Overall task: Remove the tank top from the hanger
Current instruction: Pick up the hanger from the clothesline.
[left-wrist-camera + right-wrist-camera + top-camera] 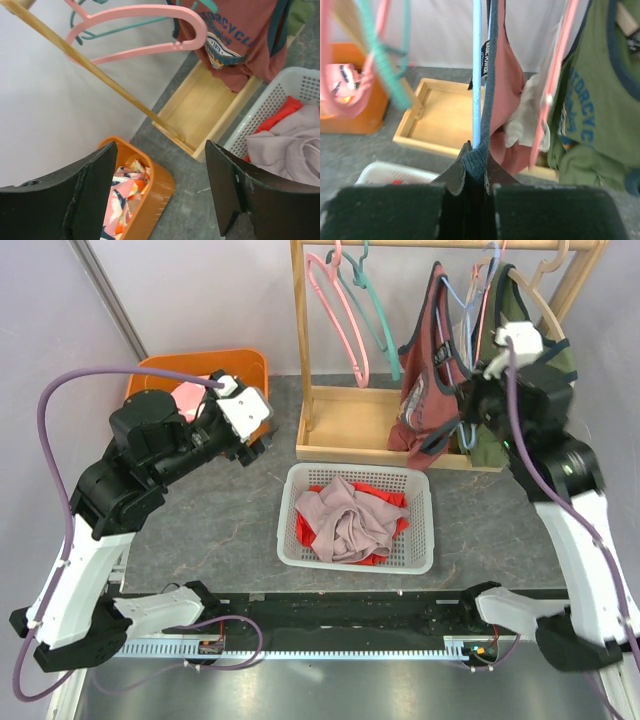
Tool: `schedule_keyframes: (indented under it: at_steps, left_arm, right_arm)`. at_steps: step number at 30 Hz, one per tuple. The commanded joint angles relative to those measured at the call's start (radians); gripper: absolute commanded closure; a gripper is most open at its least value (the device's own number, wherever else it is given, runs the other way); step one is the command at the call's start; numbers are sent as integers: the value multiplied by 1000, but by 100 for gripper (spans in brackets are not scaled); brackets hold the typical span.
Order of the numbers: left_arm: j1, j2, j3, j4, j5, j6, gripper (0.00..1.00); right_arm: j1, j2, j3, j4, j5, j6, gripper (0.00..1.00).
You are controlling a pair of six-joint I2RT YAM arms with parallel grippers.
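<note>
The red tank top point(425, 370) with navy trim hangs on a light blue hanger point(462, 302) from the wooden rail. My right gripper point(468, 405) is at the top's right side. In the right wrist view it point(476, 167) is shut on the navy strap edge point(487, 100), with the blue hanger rod point(477, 75) running up just left of the pinched strap. My left gripper point(256, 445) stands open over the table near the orange bin, holding nothing. In the left wrist view its fingers point(95, 190) frame the bin, and the red top point(240, 30) shows far off.
A wooden rack point(350, 425) carries empty pink point(340, 310) and teal point(375, 305) hangers and a green tank top point(590, 115) on a beige hanger point(560, 65). A white basket point(420, 550) of clothes sits in front. An orange bin point(250, 365) stands at the left.
</note>
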Motion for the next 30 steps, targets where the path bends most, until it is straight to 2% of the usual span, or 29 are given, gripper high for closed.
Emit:
schedule_keyframes:
  at_steps: [1, 3, 4, 7, 9, 12, 13, 20, 27, 30]
  left_arm:
    - [4, -51, -60, -32, 137, -90, 18]
    - [6, -63, -106, -35, 191, -131, 19]
    - [10, -74, -144, -34, 263, -139, 19]
    - [21, -80, -176, -37, 338, -139, 19]
    - [30, -80, -184, -44, 348, -130, 18]
    - [36, -71, -178, -58, 375, -119, 17]
    - [36, -66, -176, -61, 382, -116, 17]
    - [61, -65, -181, -60, 403, -117, 19]
    - [82, -74, -173, -58, 420, -120, 20]
    - [92, -81, -173, -60, 426, -122, 20]
  right_arm:
    - [-3, -155, 70, -124, -32, 30, 100]
    - [-2, -197, 89, -178, 34, 57, 100]
    - [-2, -264, 46, -174, 7, 62, 100]
    - [-2, -462, -96, -50, -76, 44, 100]
    - [-2, -510, -88, -84, -78, 25, 100]
    - [1, -471, 70, -207, -222, -6, 100]
    - [2, -477, 105, -201, -298, 0, 100]
    - [3, -481, 234, -63, -556, 34, 100]
    - [-2, -478, 237, 197, -688, 120, 100]
    - [-9, -458, 328, 201, -574, 81, 100]
